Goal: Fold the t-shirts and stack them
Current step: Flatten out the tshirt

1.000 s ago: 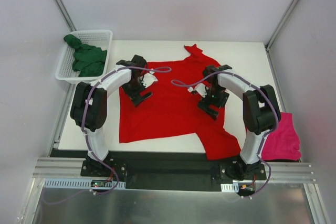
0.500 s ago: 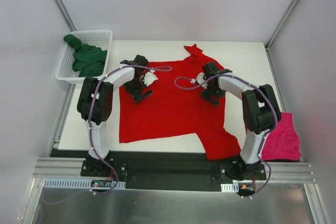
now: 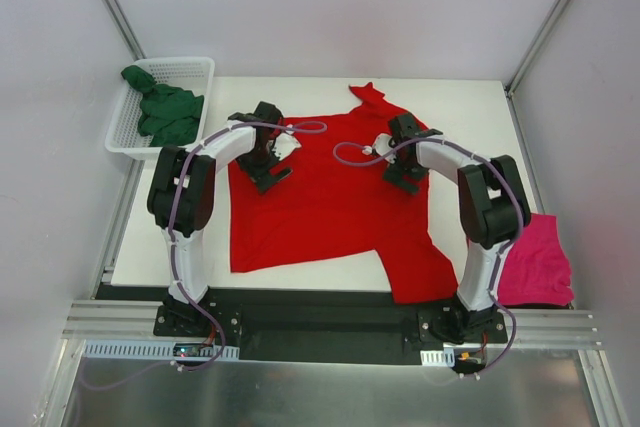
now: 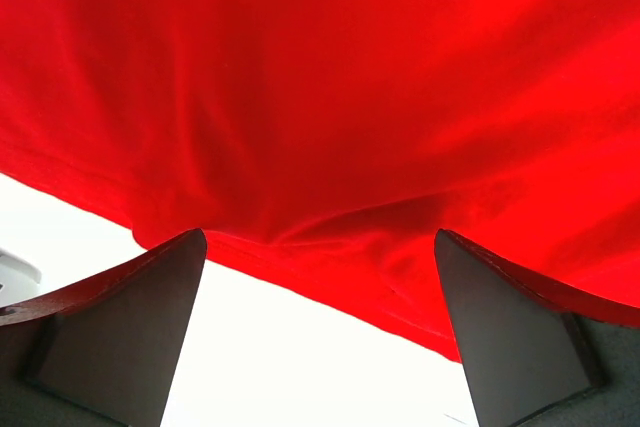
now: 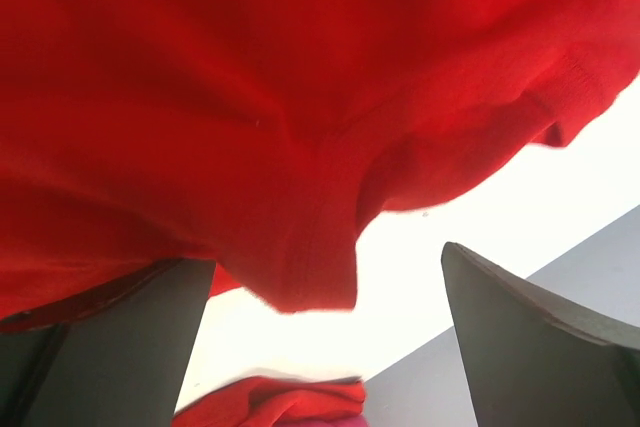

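I see the red tee (image 3: 330, 202) spread nearly flat across the middle of the white table (image 3: 470, 107). Its long axis runs from 9 to 3 o'clock. The straight edge at 9 o'clock looks like the hem. One pointed flap reaches toward 12 o'clock and a broader one trails to 5 o'clock, hanging at the near edge; both look like sleeves. I cannot make out the neckline from above.

The cloth is a matte, soft knit with shallow ripples. My right wrist view shows a folded edge with a stitched band.

My left gripper (image 4: 320, 239) is at about 10 o'clock on the tee. Its dark, wedge-shaped fingers (image 4: 130, 327) are spread wide with nothing between them. They sit low over the tee's border, with bare table showing beneath.

My right gripper (image 5: 320, 257) is at about 2 o'clock on the tee. It is equally wide apart and empty, over a rumpled fold.

The green tee (image 3: 165, 112) lies bunched in a white mesh basket (image 3: 200, 69) off the table's 10 o'clock corner, with one corner draped over the basket's far rim.

The pink tee (image 3: 540, 267) is a flat, neatly folded rectangle at 4 o'clock, on the table's near right corner and partly behind my right arm.
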{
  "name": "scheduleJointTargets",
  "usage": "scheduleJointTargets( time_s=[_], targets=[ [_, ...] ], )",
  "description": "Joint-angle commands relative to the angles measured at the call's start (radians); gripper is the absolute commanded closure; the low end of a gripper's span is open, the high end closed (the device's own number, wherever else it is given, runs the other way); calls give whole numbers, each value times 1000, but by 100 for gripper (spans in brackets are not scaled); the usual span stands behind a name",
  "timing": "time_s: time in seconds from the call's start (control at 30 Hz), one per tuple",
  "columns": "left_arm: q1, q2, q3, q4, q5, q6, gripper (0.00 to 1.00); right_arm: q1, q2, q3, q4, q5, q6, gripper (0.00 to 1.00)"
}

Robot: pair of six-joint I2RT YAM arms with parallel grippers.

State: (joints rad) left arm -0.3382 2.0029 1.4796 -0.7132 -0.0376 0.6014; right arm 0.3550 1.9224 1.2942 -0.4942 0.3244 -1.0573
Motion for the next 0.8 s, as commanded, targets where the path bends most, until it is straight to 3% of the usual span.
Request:
scheduleJointTargets(
  time_s=[0.0, 0.27, 0.5, 0.77],
  targets=[
    [11, -19, -30, 0, -22, -8, 1, -4, 70, 83, 6, -42, -32, 0],
    [15, -18, -35, 15, -21, -3, 1, -24, 139, 94, -16, 15, -104, 0],
    [15, -10, -22, 32, -33, -11, 1, -25, 127, 76, -177, -47, -86, 0],
    [47, 97, 125, 52, -61, -17, 1, -25, 52, 14, -351, -79, -118, 0]
  ],
)
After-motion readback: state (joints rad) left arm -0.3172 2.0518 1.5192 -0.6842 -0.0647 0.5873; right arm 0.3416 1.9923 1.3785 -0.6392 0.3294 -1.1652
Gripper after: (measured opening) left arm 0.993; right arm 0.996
